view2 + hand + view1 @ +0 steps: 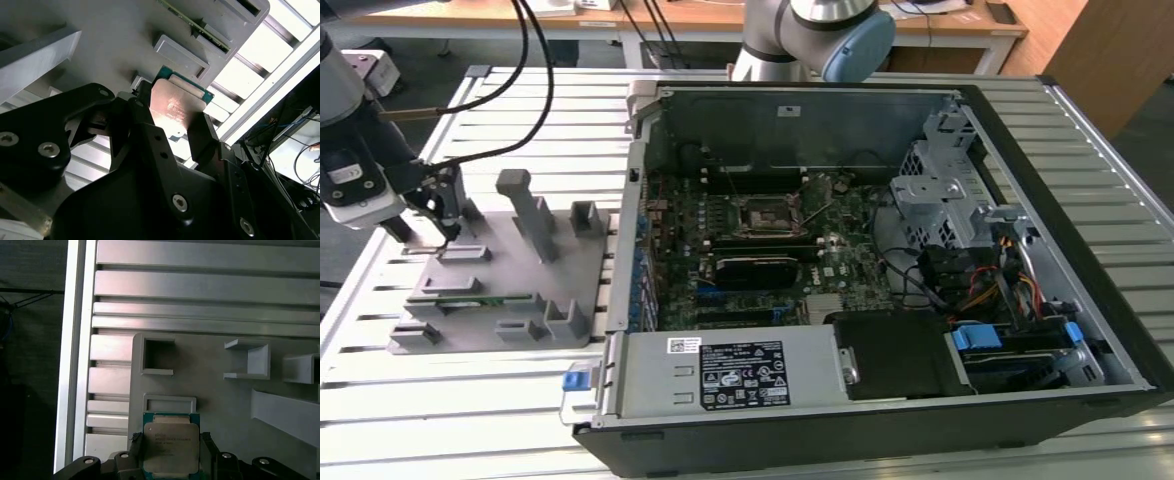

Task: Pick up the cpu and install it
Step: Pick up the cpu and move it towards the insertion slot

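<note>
The cpu (171, 442), a small square chip with a shiny metal top and a green rim, sits between my gripper's two dark fingers (134, 447) in the first wrist view. In the second wrist view the cpu (175, 106) has a finger (200, 132) pressed against each side. My gripper (434, 228) is shut on the chip at the far end of the grey plastic fixture (520, 290), on the exterior view's left. The dark square socket (761, 215) lies on the motherboard inside the open computer case (1067, 270), well to the exterior view's right of my gripper.
Upright posts (527, 215) rise from the fixture close to my gripper. A thin green memory stick (460, 300) lies in a slot of the fixture. The case wall (634, 200) stands between fixture and motherboard. Cables (520, 80) hang over the ribbed metal table (440, 400).
</note>
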### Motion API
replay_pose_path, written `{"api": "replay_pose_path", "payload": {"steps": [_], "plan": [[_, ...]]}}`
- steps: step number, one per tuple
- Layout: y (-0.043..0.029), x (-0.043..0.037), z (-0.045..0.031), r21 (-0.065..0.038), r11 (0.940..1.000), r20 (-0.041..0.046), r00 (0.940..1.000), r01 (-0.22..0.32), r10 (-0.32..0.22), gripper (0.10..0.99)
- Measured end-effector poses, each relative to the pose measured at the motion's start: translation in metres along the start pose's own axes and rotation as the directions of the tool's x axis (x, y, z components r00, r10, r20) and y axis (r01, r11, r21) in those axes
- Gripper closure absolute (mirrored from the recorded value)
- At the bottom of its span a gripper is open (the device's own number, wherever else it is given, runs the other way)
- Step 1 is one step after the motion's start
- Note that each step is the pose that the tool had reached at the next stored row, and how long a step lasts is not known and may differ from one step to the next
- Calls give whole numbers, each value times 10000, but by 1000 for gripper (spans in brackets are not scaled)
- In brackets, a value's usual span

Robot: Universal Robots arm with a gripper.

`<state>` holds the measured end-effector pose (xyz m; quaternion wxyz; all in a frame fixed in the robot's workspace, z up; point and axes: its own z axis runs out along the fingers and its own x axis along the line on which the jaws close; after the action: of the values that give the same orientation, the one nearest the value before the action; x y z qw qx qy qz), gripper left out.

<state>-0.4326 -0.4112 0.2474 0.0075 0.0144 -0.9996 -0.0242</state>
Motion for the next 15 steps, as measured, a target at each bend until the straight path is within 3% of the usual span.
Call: {"api": "replay_pose_path", "payload": {"steps": [15], "plan": [[14, 2, -156, 0, 10000, 0, 10000, 0, 0, 549]]}}
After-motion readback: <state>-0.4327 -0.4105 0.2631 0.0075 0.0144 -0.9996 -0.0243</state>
